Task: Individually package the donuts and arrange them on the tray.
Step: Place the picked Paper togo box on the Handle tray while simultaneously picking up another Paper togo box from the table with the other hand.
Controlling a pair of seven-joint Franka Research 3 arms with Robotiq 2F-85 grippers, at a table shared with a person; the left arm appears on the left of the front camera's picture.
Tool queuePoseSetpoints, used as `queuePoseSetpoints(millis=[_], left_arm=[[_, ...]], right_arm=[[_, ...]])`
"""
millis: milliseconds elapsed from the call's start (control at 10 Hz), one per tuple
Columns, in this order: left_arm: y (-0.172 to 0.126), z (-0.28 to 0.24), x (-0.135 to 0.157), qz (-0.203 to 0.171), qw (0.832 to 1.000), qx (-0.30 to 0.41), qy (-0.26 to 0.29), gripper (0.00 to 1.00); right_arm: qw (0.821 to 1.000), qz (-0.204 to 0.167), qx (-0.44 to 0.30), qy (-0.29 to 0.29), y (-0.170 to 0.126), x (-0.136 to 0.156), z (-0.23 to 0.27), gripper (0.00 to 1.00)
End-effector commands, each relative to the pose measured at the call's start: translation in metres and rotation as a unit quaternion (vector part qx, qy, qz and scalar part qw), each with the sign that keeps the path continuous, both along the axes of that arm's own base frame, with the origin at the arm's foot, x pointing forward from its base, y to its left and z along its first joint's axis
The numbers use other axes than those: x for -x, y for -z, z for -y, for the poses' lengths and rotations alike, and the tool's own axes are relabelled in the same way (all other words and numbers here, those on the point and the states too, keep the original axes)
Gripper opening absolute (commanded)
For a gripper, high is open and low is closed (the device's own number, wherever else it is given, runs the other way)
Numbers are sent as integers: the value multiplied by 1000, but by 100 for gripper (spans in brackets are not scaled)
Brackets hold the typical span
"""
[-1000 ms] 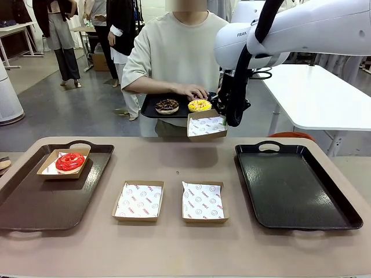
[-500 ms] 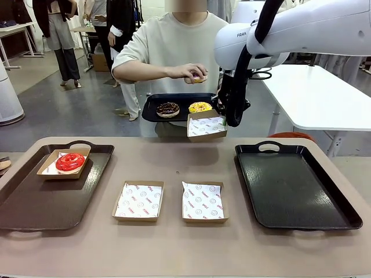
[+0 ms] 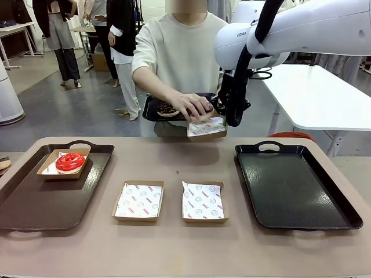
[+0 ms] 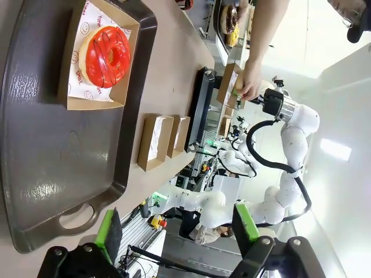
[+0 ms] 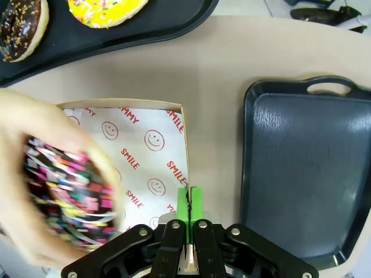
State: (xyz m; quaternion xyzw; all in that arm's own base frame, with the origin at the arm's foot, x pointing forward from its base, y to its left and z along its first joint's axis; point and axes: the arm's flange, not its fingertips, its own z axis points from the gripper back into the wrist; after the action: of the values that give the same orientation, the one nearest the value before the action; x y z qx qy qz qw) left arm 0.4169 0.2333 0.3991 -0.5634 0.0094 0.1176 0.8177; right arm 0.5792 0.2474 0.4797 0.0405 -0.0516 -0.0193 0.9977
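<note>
Blurred at the right wrist view's lower left, a person's hand (image 5: 40, 116) holds a dark sprinkled ring donut (image 5: 69, 197) over the paper-lined cardboard box (image 5: 151, 145) whose rim the right gripper (image 5: 188, 200) pinches; left gripper (image 4: 177, 229) gapes empty.

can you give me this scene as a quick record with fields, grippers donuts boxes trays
left gripper: open, holding nothing, off the near side of the left tray
right gripper: shut on the edge of a paper-lined box, held out toward the person
person's hand: holds a dark sprinkled donut over that box, motion-blurred
red donut: boxed, on the left tray
spare boxes: two, lined, no donuts, mid-table
person's tray: chocolate donut, yellow donut
right tray: black, on the table
</note>
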Motion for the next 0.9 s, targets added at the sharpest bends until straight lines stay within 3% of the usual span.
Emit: queuePoseSetpoints(millis=[0, 800], left_arm=[[-1, -1, 2, 0, 1000, 4, 1, 100], [-1, -1, 2, 0, 1000, 4, 1, 100]], right_arm=[[1000, 2, 0, 1, -1, 1, 1, 0], [1000, 2, 0, 1, -1, 1, 1, 0]])
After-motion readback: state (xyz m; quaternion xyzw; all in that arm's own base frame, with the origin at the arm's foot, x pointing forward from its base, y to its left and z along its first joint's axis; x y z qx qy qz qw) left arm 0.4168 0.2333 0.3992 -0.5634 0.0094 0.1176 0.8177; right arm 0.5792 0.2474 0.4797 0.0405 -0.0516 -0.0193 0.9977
